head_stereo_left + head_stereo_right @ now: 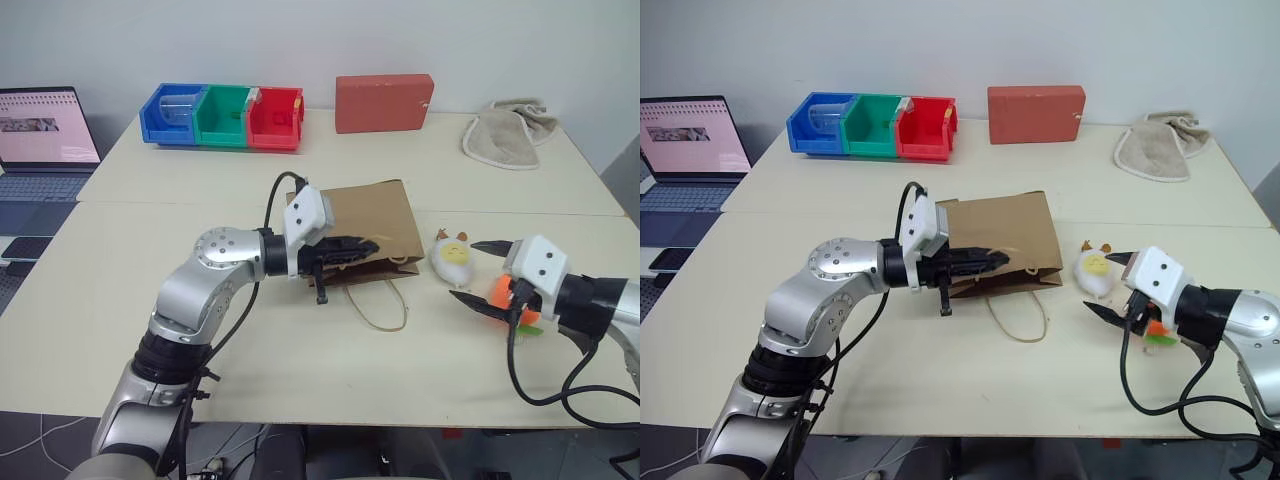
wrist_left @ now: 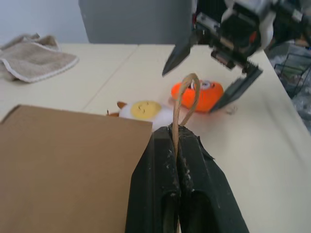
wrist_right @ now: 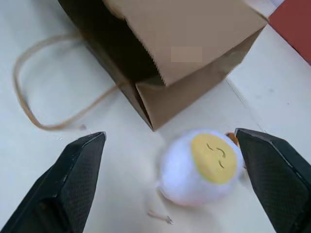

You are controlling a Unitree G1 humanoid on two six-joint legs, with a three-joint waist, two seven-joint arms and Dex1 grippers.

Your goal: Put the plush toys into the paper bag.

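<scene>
While both plush toys sit on the table outside the paper bag, nothing is bagged yet, so I'd say the task is at its start: both placements remain.

Bag lies flat at frame centre, mouth toward the lower edge of the head view, one loop handle trailing on the tabletop. Left gripper is clamped tight on the other handle at the bag mouth; the wrist view shows the twisted paper pinched between the closed fingers. Looks like it's set to lift the mouth open.

White egg toy lies just right of the bag's lower right corner. Orange carrot toy is further right, lower right of frame.

Right gripper is spread wide, holding nothing. In the head view its fingers bracket the gap between the two toys, carrot close against the lower finger. Its wrist view has the egg toy between the fingertips, ahead of them, not touched.
</scene>
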